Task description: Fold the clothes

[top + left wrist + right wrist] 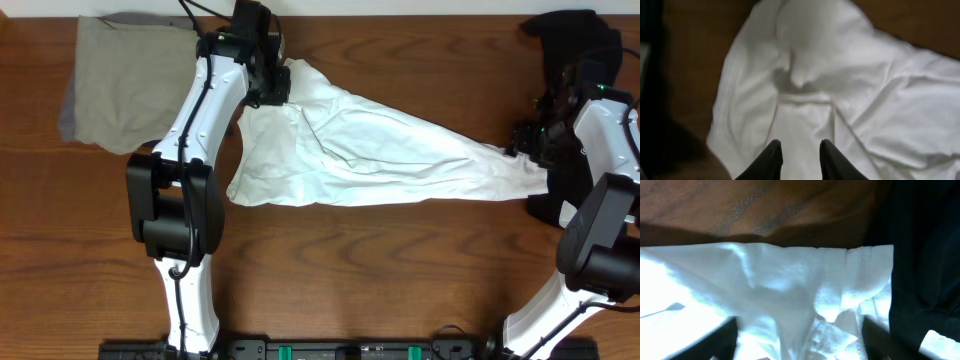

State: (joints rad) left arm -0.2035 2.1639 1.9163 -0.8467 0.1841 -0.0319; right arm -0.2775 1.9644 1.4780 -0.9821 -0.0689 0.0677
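The white T-shirt (370, 150) lies crumpled and stretched across the table from upper left to right, with no graphic showing. My left gripper (278, 85) is at its upper-left corner. In the left wrist view its fingers (800, 150) stand close together, empty above the white cloth (805, 115). My right gripper (525, 145) is at the shirt's narrow right end. In the right wrist view its fingers (800, 330) are wide apart, with bunched white cloth (790, 285) between them.
A khaki-tan garment (120, 80) lies at the back left beside the left arm. A black garment (575, 40) lies at the back right, also dark at the right of the right wrist view (925, 255). Bare wood table (380, 270) lies in front.
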